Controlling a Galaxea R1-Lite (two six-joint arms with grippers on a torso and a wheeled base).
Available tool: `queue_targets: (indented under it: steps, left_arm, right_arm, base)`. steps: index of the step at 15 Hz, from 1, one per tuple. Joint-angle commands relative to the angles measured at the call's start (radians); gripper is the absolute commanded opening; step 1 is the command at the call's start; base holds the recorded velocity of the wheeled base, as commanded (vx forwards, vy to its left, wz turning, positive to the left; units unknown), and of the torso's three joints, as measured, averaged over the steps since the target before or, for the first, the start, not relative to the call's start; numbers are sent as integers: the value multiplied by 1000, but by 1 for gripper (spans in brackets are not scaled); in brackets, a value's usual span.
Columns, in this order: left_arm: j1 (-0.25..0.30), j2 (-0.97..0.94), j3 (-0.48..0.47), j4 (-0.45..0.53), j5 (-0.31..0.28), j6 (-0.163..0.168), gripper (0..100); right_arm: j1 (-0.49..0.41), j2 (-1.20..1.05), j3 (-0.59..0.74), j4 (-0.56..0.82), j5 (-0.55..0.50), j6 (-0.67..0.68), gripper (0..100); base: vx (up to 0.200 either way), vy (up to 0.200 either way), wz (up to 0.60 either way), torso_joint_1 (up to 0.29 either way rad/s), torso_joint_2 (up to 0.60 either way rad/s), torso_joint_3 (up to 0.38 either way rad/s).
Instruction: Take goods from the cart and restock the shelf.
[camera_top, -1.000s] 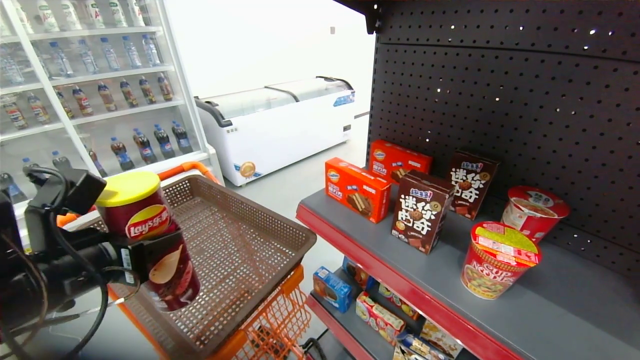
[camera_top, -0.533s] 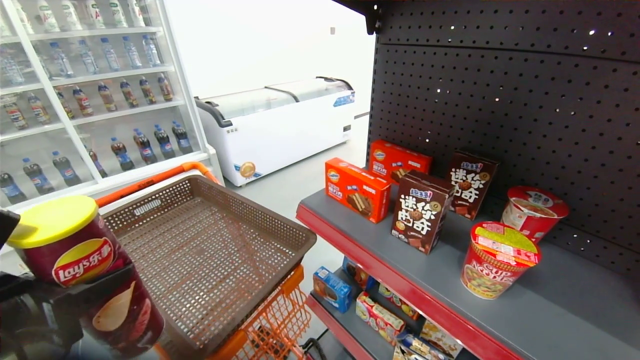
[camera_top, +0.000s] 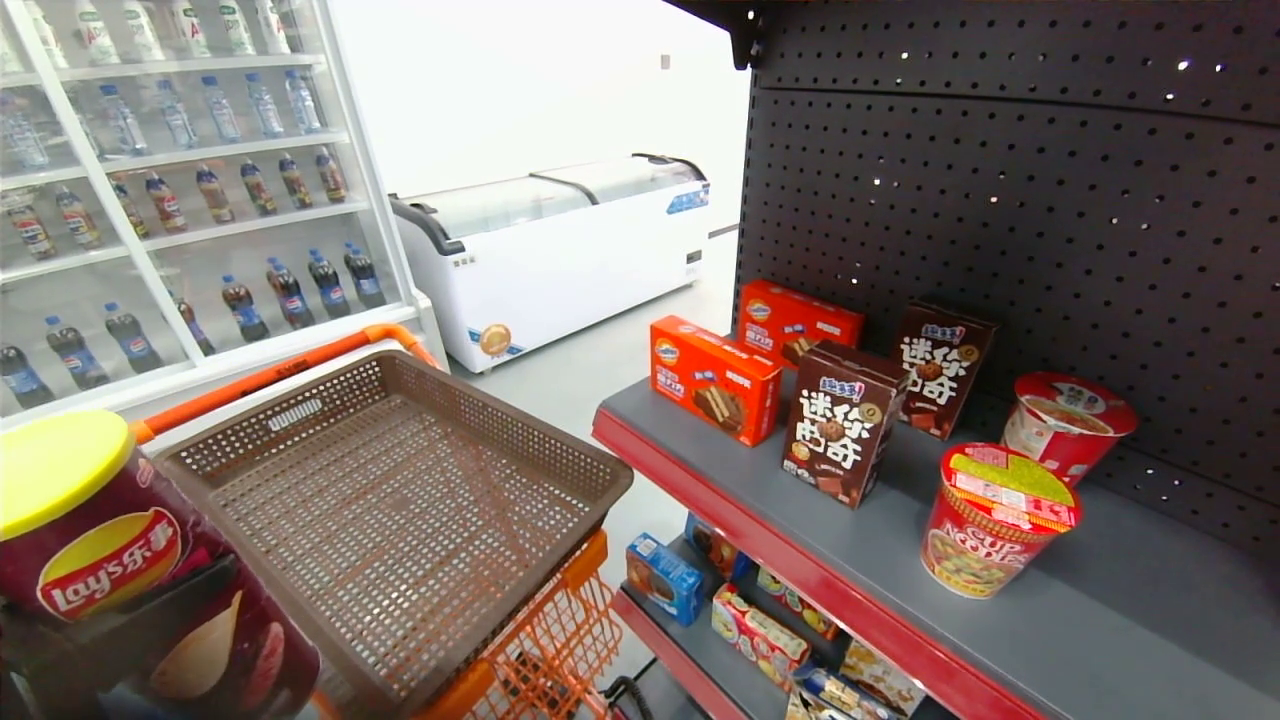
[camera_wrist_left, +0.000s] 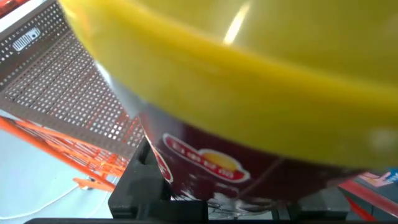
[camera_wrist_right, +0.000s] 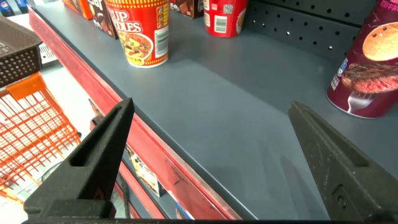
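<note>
Chips can (camera_top: 90, 540): tall cylinder, glossy dark-red wrap, yellow plastic lid, slightly tilted, low at the robot's left, just beside the brown perforated plastic basket (camera_top: 400, 500) on the orange wire cart (camera_top: 540, 650). Left pincer (camera_top: 130, 618) seems clenched round its middle, partly cut off. Right pincer (camera_wrist_right: 211, 106) released, fingers spread above the matte grey shelf (camera_wrist_right: 236, 93).

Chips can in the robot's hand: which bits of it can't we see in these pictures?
- Head view: the chips can is cut off by the left and bottom edges, and the left hand covers part of its label.
- Left wrist view: the yellow lid is so close to the camera that it hides most of the can's body.
- What is inside: hidden by the closed lid.
</note>
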Motion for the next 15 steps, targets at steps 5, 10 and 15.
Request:
queue_targets:
  steps: [5,10,15]
  left_arm:
    - [-1,-46,39,-4,-3,5,0]
    - [-1,-111,121,-4,-3,7,0]
    - [3,-111,119,-6,-1,5,0]
  right_arm:
    - [1,0,0,0,1,-1,100]
    - [1,0,0,0,2,-1,100]
    - [1,0,0,0,2,1,100]
  base:
    - [0,0,0,0,0,0]
    - [0,0,0,0,0,0]
    - [0,0,-480,-3,1,2]
